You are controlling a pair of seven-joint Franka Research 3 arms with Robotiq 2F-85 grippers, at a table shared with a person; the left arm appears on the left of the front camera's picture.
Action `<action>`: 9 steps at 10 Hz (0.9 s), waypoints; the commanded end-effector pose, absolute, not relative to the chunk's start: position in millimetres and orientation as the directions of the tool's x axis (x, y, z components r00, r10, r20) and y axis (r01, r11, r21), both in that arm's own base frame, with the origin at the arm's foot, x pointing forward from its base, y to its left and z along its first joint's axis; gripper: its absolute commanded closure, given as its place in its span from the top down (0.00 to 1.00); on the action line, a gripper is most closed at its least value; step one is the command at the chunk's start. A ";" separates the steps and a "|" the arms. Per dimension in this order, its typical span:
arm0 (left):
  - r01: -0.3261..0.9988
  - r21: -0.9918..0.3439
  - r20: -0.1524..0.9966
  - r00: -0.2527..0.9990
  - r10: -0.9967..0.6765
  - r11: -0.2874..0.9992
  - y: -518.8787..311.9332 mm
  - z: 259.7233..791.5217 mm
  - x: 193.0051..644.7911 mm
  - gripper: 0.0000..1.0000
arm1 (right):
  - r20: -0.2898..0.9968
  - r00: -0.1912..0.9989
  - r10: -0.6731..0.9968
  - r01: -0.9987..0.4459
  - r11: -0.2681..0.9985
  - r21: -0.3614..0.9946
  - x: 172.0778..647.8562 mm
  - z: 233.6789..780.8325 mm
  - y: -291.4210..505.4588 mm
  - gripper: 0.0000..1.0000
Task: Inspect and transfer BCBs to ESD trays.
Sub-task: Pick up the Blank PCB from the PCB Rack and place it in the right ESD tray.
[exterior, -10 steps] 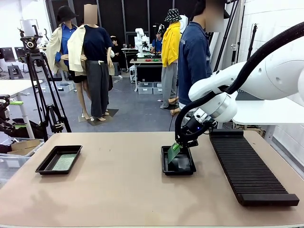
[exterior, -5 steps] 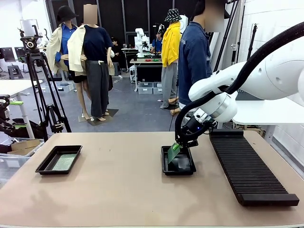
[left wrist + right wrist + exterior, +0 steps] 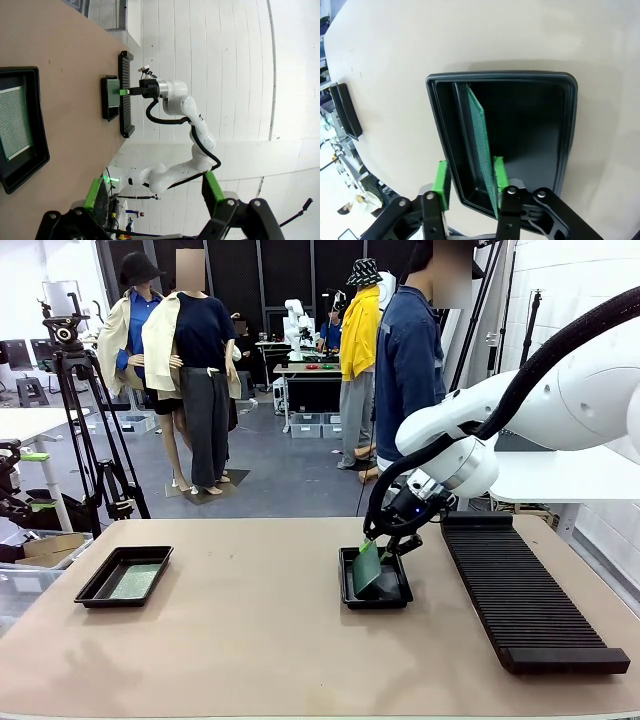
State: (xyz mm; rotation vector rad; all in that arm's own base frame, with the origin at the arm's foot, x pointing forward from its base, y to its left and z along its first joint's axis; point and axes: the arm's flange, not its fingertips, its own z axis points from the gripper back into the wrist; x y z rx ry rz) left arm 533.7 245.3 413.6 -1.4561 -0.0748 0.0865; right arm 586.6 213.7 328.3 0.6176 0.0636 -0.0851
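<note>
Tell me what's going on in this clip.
The right gripper hovers over a shallow black plastic tray at the middle of the table, jaws parted around a thin green circuit board that stands tilted on edge inside it. A second identical tray farther left holds another green board lying flat. The left gripper is open and holds nothing.

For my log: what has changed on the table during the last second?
The right claw opened and let go of the BCB, which dropped lower into the ESD tray and leans tilted there. The other tray, its board and the rack stayed.
</note>
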 end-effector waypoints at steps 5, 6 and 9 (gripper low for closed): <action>-0.012 -0.993 0.001 0.994 0.113 0.117 244.1 415.4 532.2 1.00 | -0.004 0.994 -0.106 0.097 0.889 0.447 561.0 363.7 207.7 1.00; -0.012 -0.993 0.001 0.994 0.113 0.117 244.1 415.4 532.2 1.00 | 0.015 0.993 -0.119 0.103 0.909 0.403 555.7 370.5 207.6 1.00; -0.012 -0.993 0.001 0.994 0.113 0.117 244.1 415.4 532.2 1.00 | 0.057 0.991 -0.120 0.096 0.942 0.322 547.1 380.6 204.0 1.00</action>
